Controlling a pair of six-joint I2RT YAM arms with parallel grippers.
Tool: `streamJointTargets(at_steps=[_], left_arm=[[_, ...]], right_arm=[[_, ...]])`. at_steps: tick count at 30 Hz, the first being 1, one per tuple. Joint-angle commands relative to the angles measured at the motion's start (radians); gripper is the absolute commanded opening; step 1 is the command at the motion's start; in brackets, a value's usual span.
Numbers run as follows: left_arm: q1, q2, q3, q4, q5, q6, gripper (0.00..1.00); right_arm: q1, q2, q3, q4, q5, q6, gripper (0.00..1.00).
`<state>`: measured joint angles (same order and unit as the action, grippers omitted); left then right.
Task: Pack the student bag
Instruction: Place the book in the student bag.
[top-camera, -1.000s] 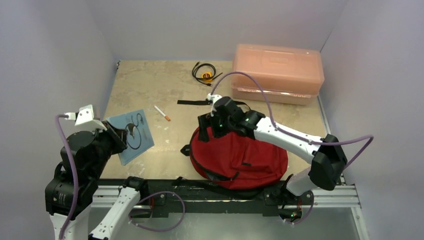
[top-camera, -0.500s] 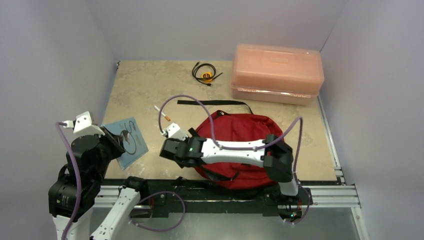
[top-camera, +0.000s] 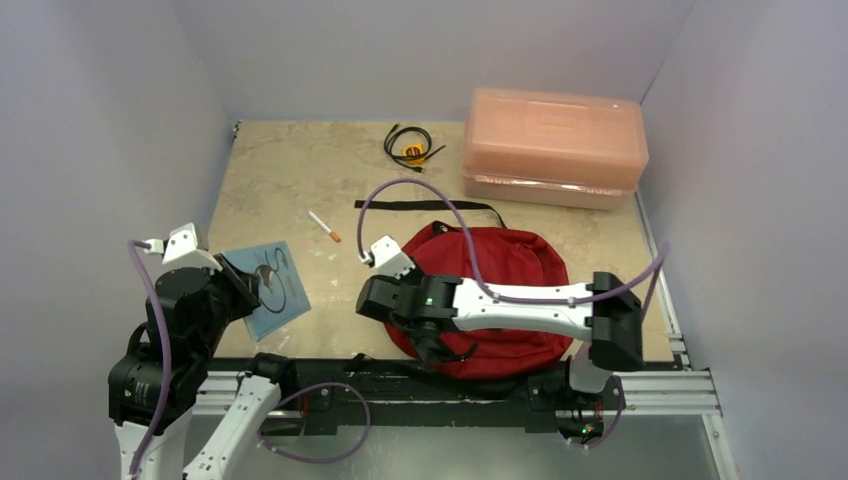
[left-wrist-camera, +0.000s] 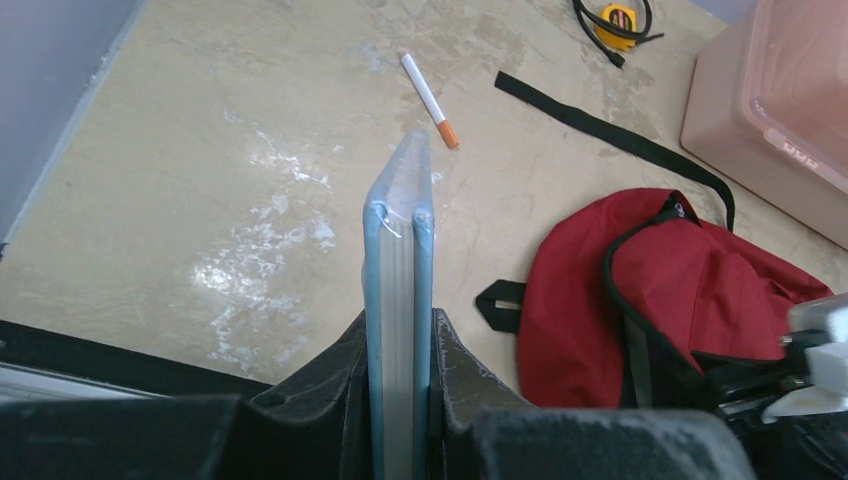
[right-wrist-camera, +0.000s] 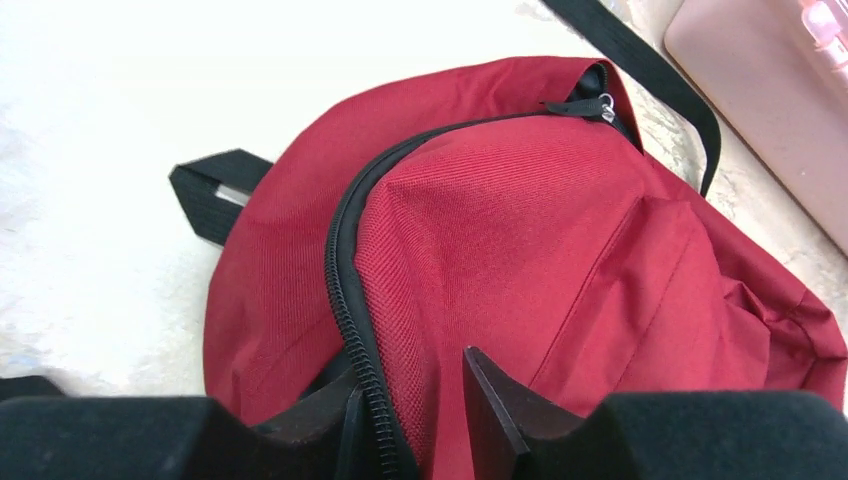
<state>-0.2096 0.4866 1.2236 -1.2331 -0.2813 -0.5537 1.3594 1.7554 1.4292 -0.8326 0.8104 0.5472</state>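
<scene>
Along the near edge of the table (top-camera: 280, 170), right of centre, the student bag (top-camera: 500, 265) lies flat, its near rim close to the front rail and its rounded top toward the far side. Walls close the table on 3 sides. A pink box (top-camera: 555, 140) sits in the far right corner, near the right wall, just beyond the bag. A black strap (top-camera: 425, 205) lies stretched on the tabletop just beyond the bag's top. A coiled cable (top-camera: 408, 143) lies just left of the box, and a pen (top-camera: 325, 226) lies on the bare stretch left of the strap. Bare tabletop shows between the bag's left side and the blue notebook (top-camera: 280, 285).

From its base at the near right, the right arm reaches leftward, low over the bag's near half, with the wrist bent down at the bag's near-left rim. The right gripper (right-wrist-camera: 410, 370) has its 2 fingers (right-wrist-camera: 490, 400) partway closed, straddling the black zipper (right-wrist-camera: 345, 270) and a ridge of red fabric. Whether they pinch it I cannot tell.

The left arm is folded back over its base at the near left. The left gripper (left-wrist-camera: 400, 340) is clamped on the notebook, holding it on edge well above the table's near-left corner.
</scene>
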Motion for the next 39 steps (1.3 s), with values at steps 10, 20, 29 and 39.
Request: streamJointTargets(at_steps=[10,20,29,39], left_arm=[[0.002,0.082,-0.047,0.213,0.288,-0.075,0.0],[0.003,0.17,-0.19,0.504,0.761,-0.297,0.0],[0.003,0.176,-0.591,1.055,0.902,-0.731,0.0],[-0.161,0.324,-0.672,1.344,0.734,-0.837,0.0]], right_arm=[[-0.117,-0.179,-0.188,0.225,-0.13,-0.026,0.02],[-0.212,-0.637,-0.381,0.491,-0.163,0.033,0.0],[-0.232,-0.811,-0.489,0.744,-0.191,0.157,0.0],[-0.232,-0.807,-0.516,0.755,-0.241,0.152,0.0]])
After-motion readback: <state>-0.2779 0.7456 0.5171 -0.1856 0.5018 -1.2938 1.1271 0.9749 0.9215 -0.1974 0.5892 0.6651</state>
